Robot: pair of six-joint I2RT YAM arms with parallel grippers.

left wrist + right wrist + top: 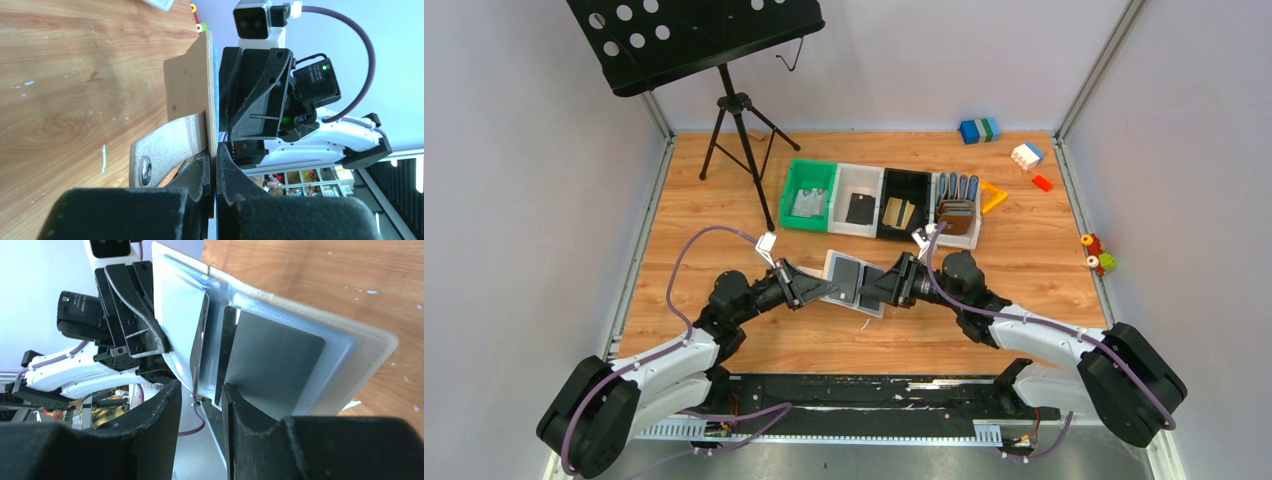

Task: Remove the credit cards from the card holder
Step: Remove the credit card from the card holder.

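Observation:
The pale card holder is held open and off the table between both arms. My left gripper is shut on its edge, beside the strap tab with its metal snap. In the right wrist view the holder's light blue-grey inside faces me. A silvery grey credit card sits in its pocket. A dark card sticks out edge-on. My right gripper is open, its jaws either side of that dark card's lower corner, with a gap showing.
Four bins stand in a row behind: green with a silvery card, white with a black card, black with a gold card, and one with brown wallets. A music stand tripod is back left. Toy blocks lie back right.

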